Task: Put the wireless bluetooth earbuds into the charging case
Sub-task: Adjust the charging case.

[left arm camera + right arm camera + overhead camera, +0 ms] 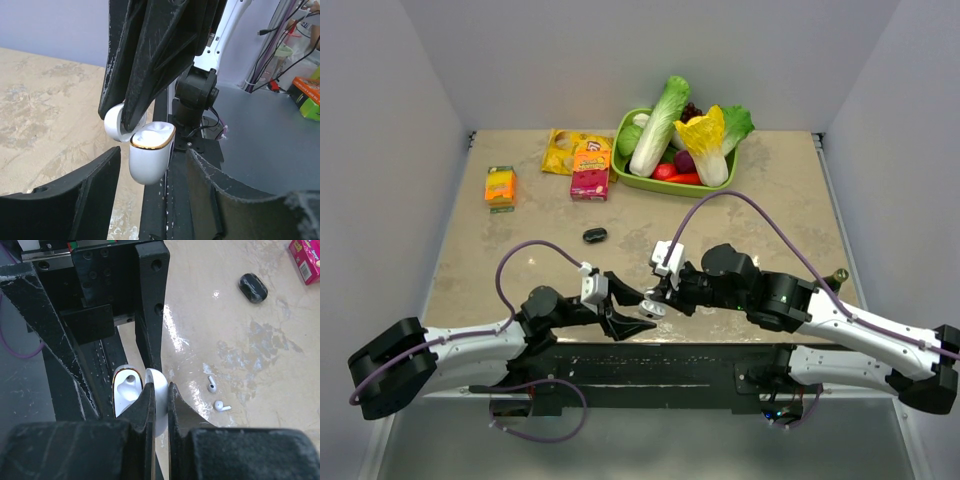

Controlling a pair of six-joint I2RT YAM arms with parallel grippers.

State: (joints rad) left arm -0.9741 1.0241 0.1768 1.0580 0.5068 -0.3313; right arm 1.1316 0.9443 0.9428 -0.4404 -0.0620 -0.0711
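At the near edge, the right jaws were clenched on the lid of the open charging case [150,155], holding it off the worktop [235,300]; the left jaws stood released either side of its body, not touching. Farther out, the two earbuds [212,385] lay side by side on the worktop

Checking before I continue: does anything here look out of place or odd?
Both earbuds lie loose on the table, outside the charging case. The case hangs open in the air, pinched by its lid in the right gripper. Nothing looks spilled or damaged.
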